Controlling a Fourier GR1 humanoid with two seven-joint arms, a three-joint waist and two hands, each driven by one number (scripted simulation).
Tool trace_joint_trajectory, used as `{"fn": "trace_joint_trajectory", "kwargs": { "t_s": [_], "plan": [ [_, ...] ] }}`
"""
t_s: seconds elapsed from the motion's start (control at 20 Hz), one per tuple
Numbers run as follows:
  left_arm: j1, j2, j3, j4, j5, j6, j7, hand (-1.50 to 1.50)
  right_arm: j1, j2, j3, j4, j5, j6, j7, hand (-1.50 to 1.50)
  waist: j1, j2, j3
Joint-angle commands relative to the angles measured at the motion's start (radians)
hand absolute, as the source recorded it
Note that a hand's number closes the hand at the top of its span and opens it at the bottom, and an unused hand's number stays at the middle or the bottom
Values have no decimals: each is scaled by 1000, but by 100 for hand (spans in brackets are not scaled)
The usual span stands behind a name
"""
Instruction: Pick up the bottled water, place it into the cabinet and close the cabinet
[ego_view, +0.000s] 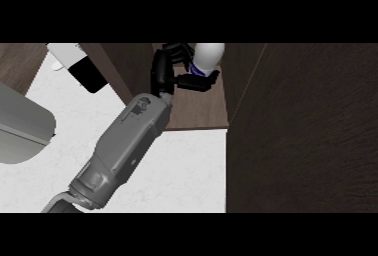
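Inside the open cabinet (199, 107), near its back edge, a black hand (177, 67) on a grey forearm curls its fingers around the white bottled water (207, 55), which is just above the wooden shelf.

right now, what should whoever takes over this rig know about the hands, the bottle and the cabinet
One hand shows, reaching into the cabinet, fingers curled round the bottled water. From its forearm's placement I take it for the left; not certain. The other hand is out of view.
Bottle: upright inside the cabinet, above its shelf; whether it rests there cannot be told.
Done: pick-up, carry into the cabinet.
Left: release, withdraw the arm, then close the cabinet door, which stands open at the right.
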Motion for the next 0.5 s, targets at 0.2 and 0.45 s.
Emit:
{"fn": "trace_joint_trajectory", "kwargs": {
  "t_s": [0.2,0.45],
  "plan": [
    [-134,0,59,303,-27,26,-115,150,-42,14,11,33,6,-12,7,-150,-12,8,-1],
    [-146,29,91,393,-49,21,-170,150,5,7,45,15,38,-4,-24,-150,-10,6,-1]
  ]
}}
